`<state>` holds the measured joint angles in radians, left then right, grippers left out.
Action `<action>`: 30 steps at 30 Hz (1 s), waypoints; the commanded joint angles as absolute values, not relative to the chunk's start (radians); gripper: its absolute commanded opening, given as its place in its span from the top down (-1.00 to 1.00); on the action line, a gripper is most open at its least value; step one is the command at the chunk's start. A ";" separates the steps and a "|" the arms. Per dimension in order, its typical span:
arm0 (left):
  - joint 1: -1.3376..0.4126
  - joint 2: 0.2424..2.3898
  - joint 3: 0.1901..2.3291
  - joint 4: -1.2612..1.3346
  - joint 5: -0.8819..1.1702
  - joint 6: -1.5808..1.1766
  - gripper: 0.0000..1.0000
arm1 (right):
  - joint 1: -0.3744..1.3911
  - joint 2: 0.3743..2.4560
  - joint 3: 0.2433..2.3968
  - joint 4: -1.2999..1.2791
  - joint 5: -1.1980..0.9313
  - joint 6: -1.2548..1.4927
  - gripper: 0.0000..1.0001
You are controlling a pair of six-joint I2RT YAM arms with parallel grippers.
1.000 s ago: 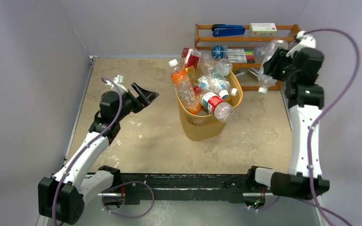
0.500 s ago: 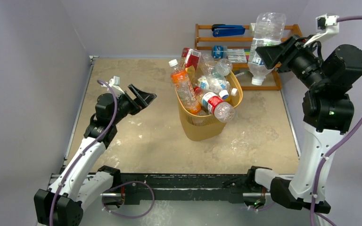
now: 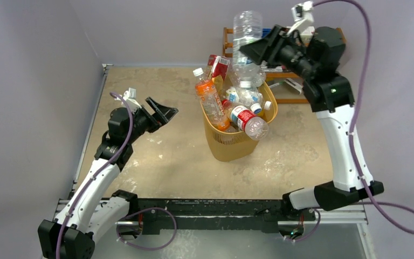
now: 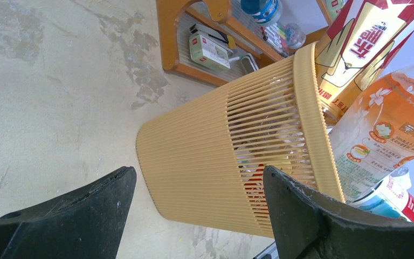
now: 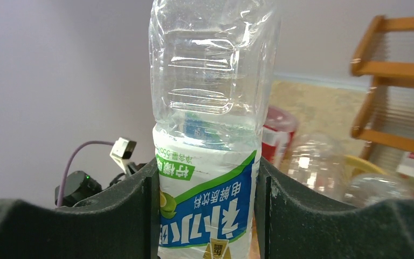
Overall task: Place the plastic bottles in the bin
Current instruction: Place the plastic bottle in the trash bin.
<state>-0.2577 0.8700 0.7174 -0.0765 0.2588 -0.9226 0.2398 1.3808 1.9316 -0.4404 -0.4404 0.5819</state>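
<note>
The yellow-orange latticed bin (image 3: 236,141) stands mid-table, heaped with several plastic bottles (image 3: 242,116); an orange one (image 3: 211,102) and a red-labelled one lean over its rim. My right gripper (image 3: 252,51) is shut on a clear bottle (image 3: 246,32) with a blue, green and white label (image 5: 210,202), held upside down above the bin's far rim. My left gripper (image 3: 164,110) is open and empty, left of the bin; its wrist view shows the bin's wall (image 4: 210,162) between the fingers (image 4: 302,216).
A brown wooden shelf rack (image 3: 296,81) stands at the back right behind the bin, holding small boxes and pens; it also shows in the left wrist view (image 4: 194,48). Walls close the table on the left, back and right.
My right arm has swung left with the clear bottle, from in front of the rack to above the bin's far side. The left arm has barely moved.
</note>
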 commanded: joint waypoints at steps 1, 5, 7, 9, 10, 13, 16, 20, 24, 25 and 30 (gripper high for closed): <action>-0.259 0.846 0.776 -0.065 0.253 -0.897 -0.75 | 0.422 1.373 1.919 -0.325 -0.199 0.640 0.25; -0.259 0.840 0.781 -0.074 0.255 -0.894 -0.75 | 0.542 1.342 1.797 -0.263 -0.045 0.675 0.24; -0.259 0.837 0.783 -0.079 0.256 -0.890 -0.75 | 0.590 1.327 1.758 -0.262 0.022 0.688 0.23; -0.259 0.836 0.784 -0.082 0.256 -0.887 -0.75 | 0.628 1.319 1.738 -0.284 0.084 0.690 0.21; -0.259 0.835 0.784 -0.083 0.257 -0.887 -0.75 | 0.641 1.315 1.728 -0.293 0.109 0.692 0.21; -0.259 0.829 0.776 -0.080 0.258 -0.887 -0.75 | 0.669 1.293 1.677 -0.297 0.180 0.694 0.20; -0.258 0.826 0.768 -0.075 0.261 -0.889 -0.75 | 0.694 1.294 1.656 -0.299 0.232 0.690 0.20; -0.259 0.822 0.764 -0.079 0.262 -0.887 -0.75 | 0.746 1.305 1.657 -0.323 0.331 0.674 0.20; -0.259 0.819 0.761 -0.085 0.261 -0.881 -0.75 | 0.792 1.303 1.653 -0.344 0.430 0.653 0.20; -0.259 0.818 0.758 -0.084 0.261 -0.881 -0.75 | 0.803 1.299 1.649 -0.347 0.449 0.647 0.20; -0.259 0.817 0.747 -0.074 0.263 -0.885 -0.75 | 0.833 1.272 1.627 -0.367 0.512 0.607 0.19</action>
